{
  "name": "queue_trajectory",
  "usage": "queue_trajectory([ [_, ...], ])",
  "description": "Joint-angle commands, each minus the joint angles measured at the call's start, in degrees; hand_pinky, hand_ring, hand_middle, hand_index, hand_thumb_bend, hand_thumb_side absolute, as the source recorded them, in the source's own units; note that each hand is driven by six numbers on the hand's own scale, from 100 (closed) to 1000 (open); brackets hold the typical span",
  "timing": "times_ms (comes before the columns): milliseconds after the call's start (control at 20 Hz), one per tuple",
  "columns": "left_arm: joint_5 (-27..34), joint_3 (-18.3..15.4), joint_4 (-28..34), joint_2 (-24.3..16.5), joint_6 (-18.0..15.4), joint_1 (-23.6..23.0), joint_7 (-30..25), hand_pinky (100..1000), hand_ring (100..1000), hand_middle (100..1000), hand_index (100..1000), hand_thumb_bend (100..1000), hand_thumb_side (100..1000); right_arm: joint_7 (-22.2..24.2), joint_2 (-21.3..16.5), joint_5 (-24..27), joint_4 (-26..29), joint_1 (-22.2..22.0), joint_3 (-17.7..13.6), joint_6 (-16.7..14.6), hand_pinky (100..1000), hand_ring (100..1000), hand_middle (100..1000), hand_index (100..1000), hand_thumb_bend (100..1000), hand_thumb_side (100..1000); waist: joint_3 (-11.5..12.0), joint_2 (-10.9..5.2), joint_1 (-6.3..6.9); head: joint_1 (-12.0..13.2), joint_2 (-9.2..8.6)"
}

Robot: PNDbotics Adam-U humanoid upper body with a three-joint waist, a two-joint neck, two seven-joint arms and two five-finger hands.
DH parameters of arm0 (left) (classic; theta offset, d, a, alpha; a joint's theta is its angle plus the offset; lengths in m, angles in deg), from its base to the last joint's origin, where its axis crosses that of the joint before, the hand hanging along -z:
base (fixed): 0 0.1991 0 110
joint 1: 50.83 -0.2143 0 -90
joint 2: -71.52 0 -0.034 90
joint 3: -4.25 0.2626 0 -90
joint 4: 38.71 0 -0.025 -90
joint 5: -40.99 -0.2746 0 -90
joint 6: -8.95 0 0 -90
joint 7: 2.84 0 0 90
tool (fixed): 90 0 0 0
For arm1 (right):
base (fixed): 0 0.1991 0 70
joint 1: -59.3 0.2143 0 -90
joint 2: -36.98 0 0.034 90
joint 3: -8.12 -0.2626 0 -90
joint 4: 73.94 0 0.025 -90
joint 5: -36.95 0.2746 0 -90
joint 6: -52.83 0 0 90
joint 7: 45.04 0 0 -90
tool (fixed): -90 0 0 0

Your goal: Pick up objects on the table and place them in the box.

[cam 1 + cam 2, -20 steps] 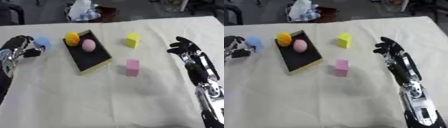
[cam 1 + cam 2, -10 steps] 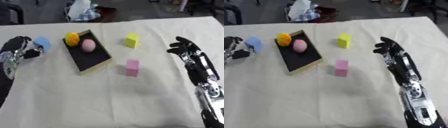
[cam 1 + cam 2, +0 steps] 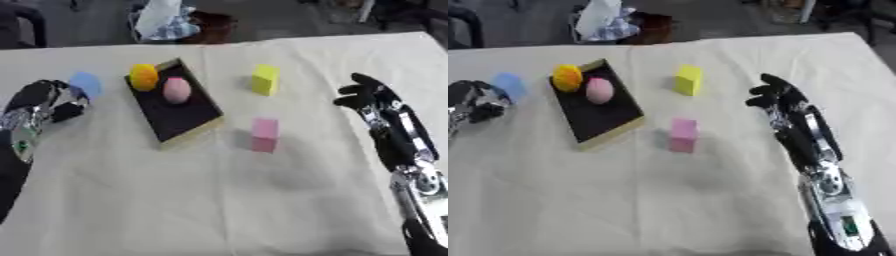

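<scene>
Covering the counter (image 3: 219, 200) is a cream cloth that reaches the far edge, where dark floor and a white bag (image 3: 162, 20) show beyond. A black box (image 3: 179, 117) with a pale rim lies left of centre, set askew, its long sides running from far left to near right. Inside it, at the far end, sit an orange ball (image 3: 143, 76) and a pink ball (image 3: 177, 90), touching or nearly so; the near half of the box floor is bare. A yellow block (image 3: 265, 79) stands upright on the cloth right of the box, well apart from it. A pink block (image 3: 264, 134) stands nearer, just off the box's near right corner with a narrow gap between. A blue piece (image 3: 86, 83) lies left of the box, just beside the left robot hand (image 3: 48, 100), whose fingers are curled with nothing seen held. The right robot hand (image 3: 779, 100) rests at the right side, fingers relaxed and released, well clear of both blocks. Open cloth fills the whole near half of the counter.
</scene>
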Motion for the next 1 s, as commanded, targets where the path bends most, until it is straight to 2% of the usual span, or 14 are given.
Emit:
queue_trajectory([
  [50,0.6,-0.2,0.5,-0.6,-0.3,0.9,-0.4,701,627,706,850,156,802,0.1,-0.8,0.3,0.7,0.8,0.0,-0.1,847,693,692,876,100,591,-0.1,0.02,-0.81,0.0,-0.14],
  [100,0.7,-0.2,0.6,-0.5,-0.3,0.9,-0.2,699,618,689,839,113,693,0.1,-0.8,0.3,0.7,0.8,0.0,-0.1,847,693,691,876,100,591,-0.1,0.01,-0.81,0.0,-0.12],
  [150,1.0,-0.3,0.8,-0.5,-0.5,0.9,0.0,697,612,674,831,100,640,0.1,-0.8,0.3,0.7,0.8,0.0,-0.1,847,693,691,876,100,591,-0.1,0.0,-0.81,0.0,-0.08],
  [200,1.3,-0.3,0.9,-0.4,-0.6,1.0,0.2,696,603,655,818,100,516,0.1,-0.8,0.3,0.7,0.8,0.0,-0.1,847,693,691,876,100,591,-0.1,-0.01,-0.8,0.0,-0.05],
  [400,2.7,-0.1,2.3,-0.7,-1.6,1.3,1.8,689,573,610,789,100,288,0.1,-0.8,0.3,0.6,0.8,0.0,-0.1,847,693,691,876,100,591,-0.2,-0.04,-0.77,0.0,-0.02],
  [450,3.2,-0.1,2.8,-0.8,-1.9,1.4,2.2,688,568,604,785,100,254,0.1,-0.8,0.3,0.6,0.8,0.0,-0.1,847,693,691,876,100,591,-0.2,-0.05,-0.76,0.0,-0.01],
  [600,4.8,0.1,4.6,-1.2,-2.7,1.8,3.3,685,546,573,765,100,238,0.1,-0.8,0.3,0.6,0.8,-0.1,-0.1,847,693,691,876,100,591,-0.1,-0.09,-0.76,0.0,0.02],
  [1000,7.4,1.1,8.4,-2.4,-3.6,2.4,3.8,685,543,569,764,100,234,0.1,-0.8,0.3,0.6,0.8,-0.1,-0.1,847,692,691,876,100,590,0.0,-0.17,-0.8,0.0,-0.02],
])
